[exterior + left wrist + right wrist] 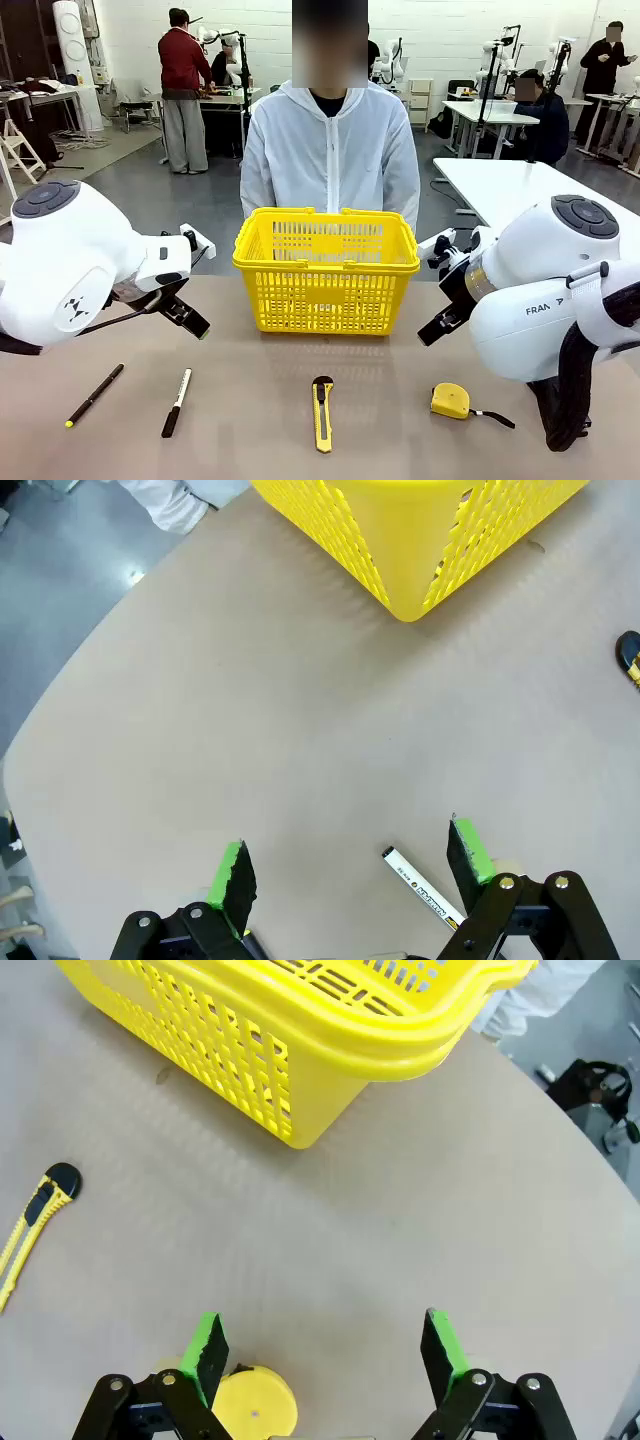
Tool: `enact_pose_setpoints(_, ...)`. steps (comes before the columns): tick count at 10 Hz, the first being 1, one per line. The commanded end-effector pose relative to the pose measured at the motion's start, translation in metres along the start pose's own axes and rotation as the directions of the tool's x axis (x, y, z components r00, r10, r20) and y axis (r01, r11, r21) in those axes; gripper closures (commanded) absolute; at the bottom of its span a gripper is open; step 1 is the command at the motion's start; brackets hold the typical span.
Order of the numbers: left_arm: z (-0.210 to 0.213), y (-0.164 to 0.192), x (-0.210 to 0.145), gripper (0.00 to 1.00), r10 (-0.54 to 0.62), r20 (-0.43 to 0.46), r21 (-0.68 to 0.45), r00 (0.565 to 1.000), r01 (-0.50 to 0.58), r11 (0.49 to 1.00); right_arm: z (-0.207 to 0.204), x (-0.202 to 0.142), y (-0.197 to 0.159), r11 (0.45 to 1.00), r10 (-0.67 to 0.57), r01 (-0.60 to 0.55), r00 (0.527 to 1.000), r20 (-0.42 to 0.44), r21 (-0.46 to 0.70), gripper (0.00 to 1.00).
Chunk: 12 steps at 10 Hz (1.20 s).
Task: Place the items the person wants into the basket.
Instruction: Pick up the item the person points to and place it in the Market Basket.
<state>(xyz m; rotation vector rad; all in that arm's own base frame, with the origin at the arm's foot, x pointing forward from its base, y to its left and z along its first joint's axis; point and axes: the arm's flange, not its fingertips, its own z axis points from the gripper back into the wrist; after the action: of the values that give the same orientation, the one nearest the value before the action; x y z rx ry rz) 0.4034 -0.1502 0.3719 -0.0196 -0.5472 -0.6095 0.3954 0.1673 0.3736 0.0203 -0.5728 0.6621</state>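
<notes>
Low in the front frame, the marker (177, 402) lies left of centre, near-vertical, black cap downward; the utility knife (322, 413) lies vertical at centre, below the basket (326, 268). Left gripper (350, 858) and right gripper (322, 1335) gape wide, empty.

One yellow basket (326, 275) stands on the counter (250, 380) toward twelve o'clock, and one person (330, 150) stands beyond it. Four small items lie in a row toward six o'clock: one black pen (94, 395), one marker (177, 402), one utility knife (322, 412) and one yellow tape measure (451, 401).
</notes>
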Motion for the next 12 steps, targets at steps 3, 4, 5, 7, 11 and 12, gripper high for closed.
enact_pose_setpoints(3, 0.0000, -0.0001, 0.0000, 0.00, 0.000, 0.000, 0.000, 1.000, 0.000, 1.000, 0.0000, 0.0000, 0.0000, 1.000, 0.000, 0.000, 1.000, 0.000, 0.000, 0.00)
enact_pose_setpoints(4, 0.0000, -0.0001, 0.0000, 0.00, 0.000, 0.000, 0.000, 1.000, 0.000, 1.000, 0.0000, 0.0000, 0.0000, 1.000, 0.000, 0.000, 1.000, 0.000, 0.000, 0.00)
enact_pose_setpoints(5, 0.0000, -0.0001, 0.0000, 0.00, 0.000, 0.000, 0.000, 1.000, 0.000, 1.000, 0.0000, 0.0000, 0.0000, 1.000, 0.000, 0.000, 1.000, 0.000, 0.000, 0.00)
enact_pose_setpoints(7, 0.0000, -0.0001, 0.0000, 0.00, 0.000, 0.000, 0.000, 1.000, 0.000, 1.000, 0.0000, 0.0000, 0.0000, 1.000, 0.000, 0.000, 1.000, 0.000, 0.000, 0.00)
enact_pose_setpoints(11, 0.0000, -0.0001, 0.0000, 0.00, 0.000, 0.000, 0.000, 1.000, 0.000, 1.000, 0.0000, 0.0000, 0.0000, 1.000, 0.000, 0.000, 1.000, 0.000, 0.000, 0.00)
enact_pose_setpoints(12, 0.0000, -0.0001, 0.0000, 0.00, 0.000, 0.000, 0.000, 1.000, 0.000, 1.000, 0.0000, 0.0000, 0.0000, 1.000, 0.000, 0.000, 1.000, 0.000, 0.000, 0.00)
